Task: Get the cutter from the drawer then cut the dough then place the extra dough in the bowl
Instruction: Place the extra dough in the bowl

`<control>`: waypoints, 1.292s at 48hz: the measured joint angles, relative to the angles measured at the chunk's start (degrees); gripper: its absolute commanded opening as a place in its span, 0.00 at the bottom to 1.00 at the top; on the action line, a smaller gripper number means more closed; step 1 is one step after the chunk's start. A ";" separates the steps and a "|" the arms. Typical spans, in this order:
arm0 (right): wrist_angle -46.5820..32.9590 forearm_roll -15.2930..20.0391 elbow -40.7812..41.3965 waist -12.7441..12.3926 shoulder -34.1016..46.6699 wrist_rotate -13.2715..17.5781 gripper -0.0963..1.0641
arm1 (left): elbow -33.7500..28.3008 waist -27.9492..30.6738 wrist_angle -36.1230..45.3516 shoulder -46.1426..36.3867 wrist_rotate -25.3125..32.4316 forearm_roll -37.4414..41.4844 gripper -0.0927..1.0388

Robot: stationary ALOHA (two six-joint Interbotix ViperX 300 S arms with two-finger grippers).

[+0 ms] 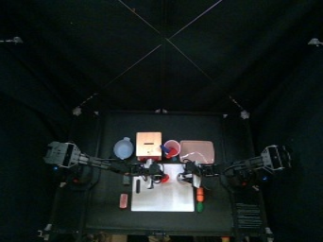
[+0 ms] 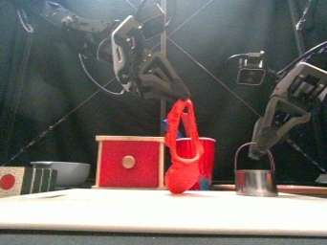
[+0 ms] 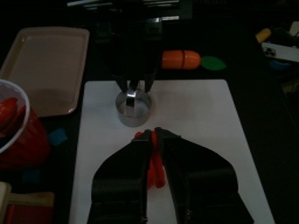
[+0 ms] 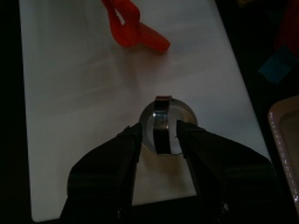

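A ring of red dough (image 2: pixel 182 144) hangs in the air above the white cutting board (image 2: pixel 115 206), and my left gripper (image 2: pixel 177 96) is shut on its top. The left wrist view shows the jaws pinching the dough strip (image 3: pixel 152 164). On the board's right part stands the round metal cutter (image 2: pixel 255 182), with my right gripper (image 2: pixel 255 153) open around its wire handle from above. The right wrist view shows the cutter (image 4: pixel 166 118) between the jaws and the dough (image 4: pixel 135 31) beyond it. The blue-grey bowl (image 2: pixel 71 172) sits at the back left.
The wooden box (image 2: pixel 130 163) with its red drawer front stands behind the board, and the red cup (image 2: pixel 202 151) is beside it. A pink tray (image 3: pixel 47 57) lies at the back right. Orange (image 3: pixel 181 59) and green (image 3: pixel 216 61) toys lie off the board's right side.
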 measured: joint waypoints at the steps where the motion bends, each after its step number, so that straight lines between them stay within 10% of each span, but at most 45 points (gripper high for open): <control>1: 0.00 0.09 0.00 0.00 0.00 0.00 0.74 | 0.00 0.09 0.09 -0.26 0.00 0.18 0.58; 62: 0.00 0.00 -0.09 0.00 1.76 0.00 0.74 | 11.07 1.49 -1.23 -20.04 0.09 0.88 0.58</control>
